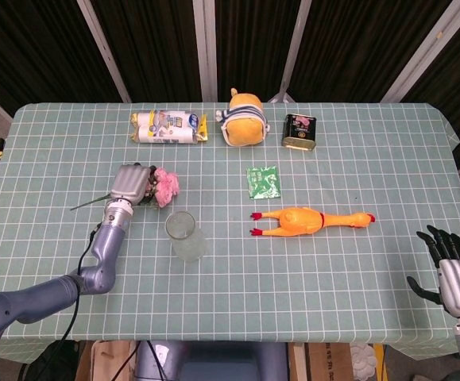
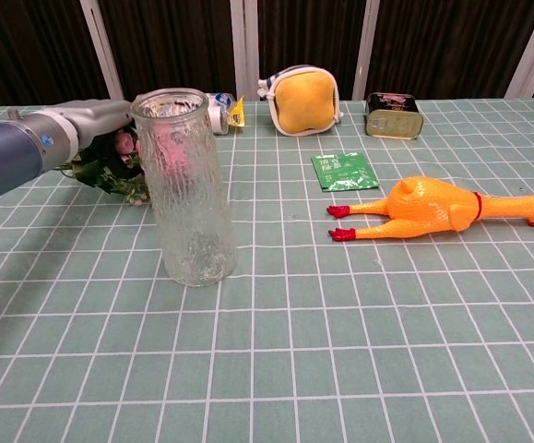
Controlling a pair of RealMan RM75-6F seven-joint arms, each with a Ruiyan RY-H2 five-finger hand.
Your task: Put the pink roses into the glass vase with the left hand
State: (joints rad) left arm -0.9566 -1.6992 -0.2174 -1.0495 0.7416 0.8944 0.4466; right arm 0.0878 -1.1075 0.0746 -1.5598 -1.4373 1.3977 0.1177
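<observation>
Nearest the robot, the right hand (image 1: 454, 274) hung off the table's front right corner, fingers spread and holding nothing. The glass vase (image 2: 183, 187) stood upright on the green checked tablecloth (image 1: 333, 270), mouth open. Just behind it and to its left, the left hand (image 1: 129, 184) was closed around the pink roses (image 1: 164, 184), blooms pointing toward the vase side, stem (image 1: 84, 204) trailing out behind the wrist. Right of the vase lay a rubber chicken (image 1: 309, 220), then a green sachet (image 1: 263, 181). Along the far edge sat a snack packet (image 1: 168, 126), a yellow plush toy (image 1: 243, 119) and a dark tin (image 1: 299, 132).
</observation>
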